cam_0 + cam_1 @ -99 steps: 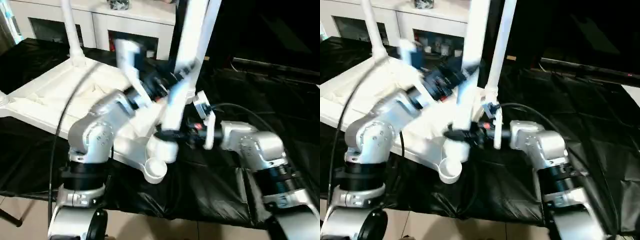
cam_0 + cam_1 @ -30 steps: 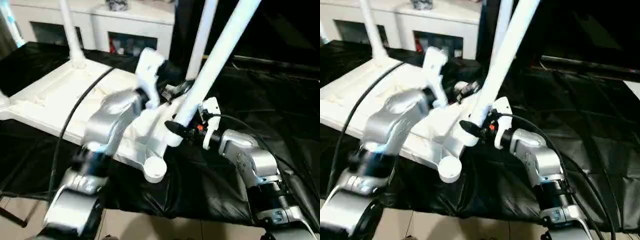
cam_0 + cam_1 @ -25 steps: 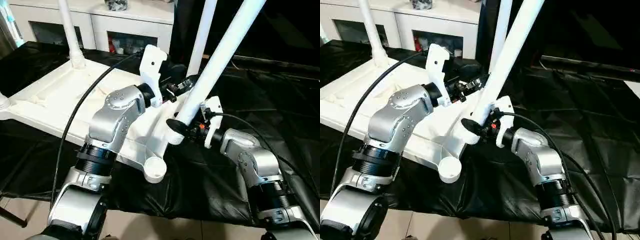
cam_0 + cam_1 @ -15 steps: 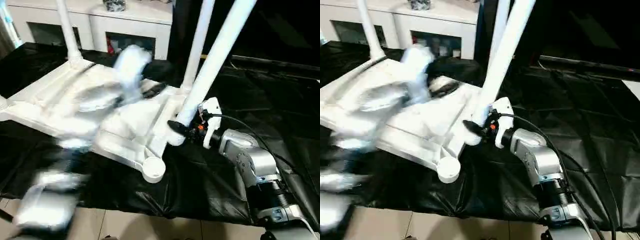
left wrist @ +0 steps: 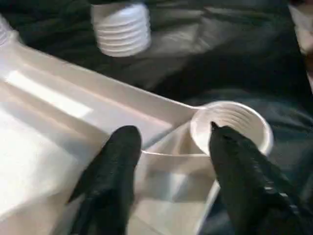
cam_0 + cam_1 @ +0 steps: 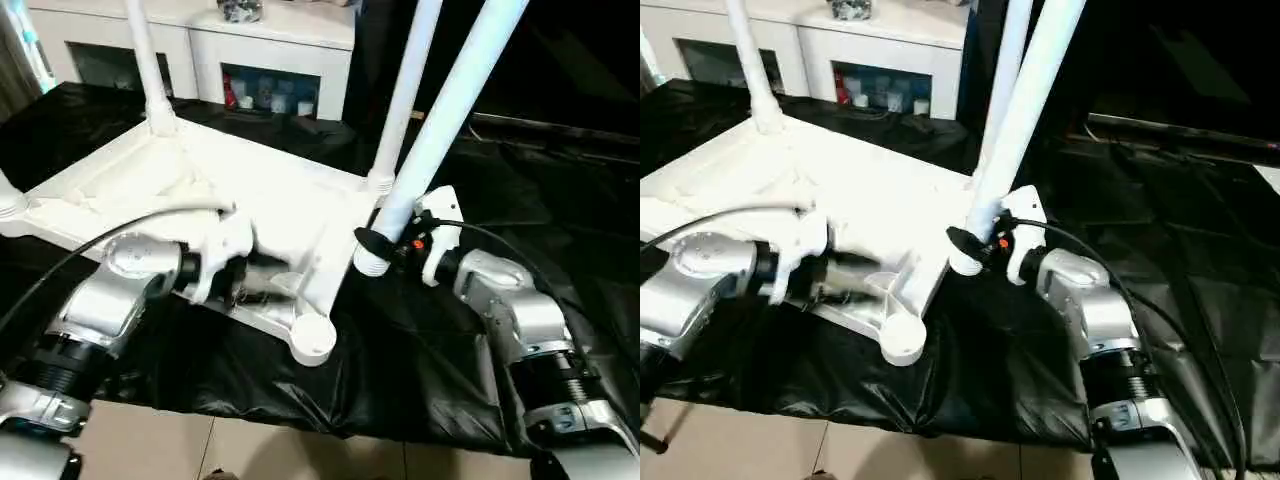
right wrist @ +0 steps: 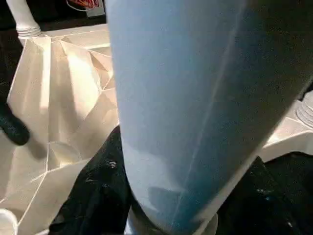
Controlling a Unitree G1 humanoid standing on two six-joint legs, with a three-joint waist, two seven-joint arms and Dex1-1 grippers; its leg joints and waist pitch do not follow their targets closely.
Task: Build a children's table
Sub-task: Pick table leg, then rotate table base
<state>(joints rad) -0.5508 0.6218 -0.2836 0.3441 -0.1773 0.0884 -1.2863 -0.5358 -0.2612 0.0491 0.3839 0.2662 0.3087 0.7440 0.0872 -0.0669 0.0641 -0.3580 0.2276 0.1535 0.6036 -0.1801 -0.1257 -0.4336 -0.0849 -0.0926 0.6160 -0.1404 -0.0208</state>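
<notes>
Tabletop [image 6: 250, 205] lies underside-up on the black-draped work table [image 6: 560, 200], ribs showing, near corner overhanging toward the robot. Three legs stand in their sockets — one at the far left corner [image 6: 148, 70], one at the far right corner [image 6: 405, 90], and a stub of a third at the left picture edge [image 6: 8, 195]. The near corner socket [image 6: 312, 340] is empty, its threaded cup open upward. The fourth leg [image 6: 440, 130] is clamped in the right gripper [image 6: 385, 245] near its threaded end, leaning up and away, with that end hanging just beside the tabletop edge and not over the empty socket. The left gripper [image 5: 171, 161] stands partly open, holding nothing, its fingers [image 5: 115, 166] straddling the rim beside the empty socket; contact cannot be told. Judgement: hollow moulded plastic, so light and stiff, but smooth and likely to slip or pivot in a two-finger grip, since the long leg carries most of its length above the hold. Best hold seems low on the leg near the thread; the tabletop is best steadied at the ribbed rim by the socket. Threads may cross if entered tilted. The far right leg stands close behind the held one and may obstruct swinging it. A white cabinet [image 6: 260, 50] stands behind the work table, well apart.
</notes>
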